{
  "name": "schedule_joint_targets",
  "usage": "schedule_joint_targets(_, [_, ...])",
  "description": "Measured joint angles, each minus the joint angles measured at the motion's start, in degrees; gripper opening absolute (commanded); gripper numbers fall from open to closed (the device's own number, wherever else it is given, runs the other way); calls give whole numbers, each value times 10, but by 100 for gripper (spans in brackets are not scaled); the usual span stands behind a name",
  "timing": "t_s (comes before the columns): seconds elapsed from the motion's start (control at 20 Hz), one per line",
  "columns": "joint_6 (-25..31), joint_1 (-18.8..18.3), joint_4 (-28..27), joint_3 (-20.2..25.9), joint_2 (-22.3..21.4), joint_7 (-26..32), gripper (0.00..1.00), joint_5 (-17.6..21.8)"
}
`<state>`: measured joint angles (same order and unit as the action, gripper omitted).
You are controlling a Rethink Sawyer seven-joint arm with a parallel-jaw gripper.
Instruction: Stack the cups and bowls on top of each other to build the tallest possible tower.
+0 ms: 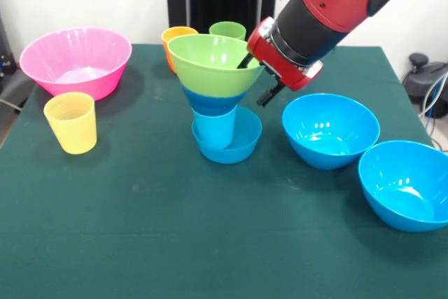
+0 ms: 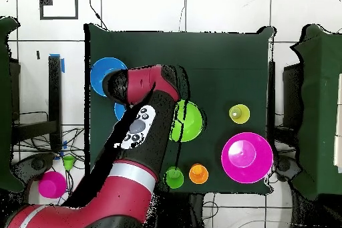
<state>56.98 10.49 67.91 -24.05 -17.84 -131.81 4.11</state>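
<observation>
My gripper (image 1: 253, 75) sits at the rim of the lime green bowl (image 1: 210, 62) that tops the tower (image 1: 218, 103). One dark finger (image 1: 244, 61) reaches over the rim into the bowl, the other (image 1: 269, 94) hangs outside it, but I am not clamped on the bowl's wall. From overhead my own arm (image 2: 137, 132) covers the gripper completely and hides part of the table's left side.

The tower stands near the middle of the green table (image 1: 210, 243). From the bottom: a small blue bowl (image 1: 241, 146), a light blue cup (image 1: 213, 129) standing in it, a darker blue bowl (image 1: 210, 101) on the cup, then the lime green bowl. Whether more pieces nest inside I cannot make out.

Counted in the front view: two large blue bowls (image 1: 330, 129) (image 1: 406, 184) touching each other on the right, the outer one cut off by the picture's edge; one pink ribbed bowl (image 1: 75, 61) at the far left; one yellow cup (image 1: 71, 122) just in front of it. Behind the tower an orange cup (image 1: 175, 41) and a green cup (image 1: 227, 30) are partly hidden by the lime bowl, only their upper parts showing. Overhead, one blue bowl (image 2: 101, 75) peeks out beside my arm, and another is mostly hidden under it
</observation>
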Motion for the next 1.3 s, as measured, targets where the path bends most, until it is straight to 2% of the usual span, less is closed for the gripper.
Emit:
schedule_joint_targets(0.5, [0, 3, 0, 0, -6, 0, 100, 0])
schedule_joint_targets(1.3, [10, 6, 0, -3, -80, 0, 100, 1])
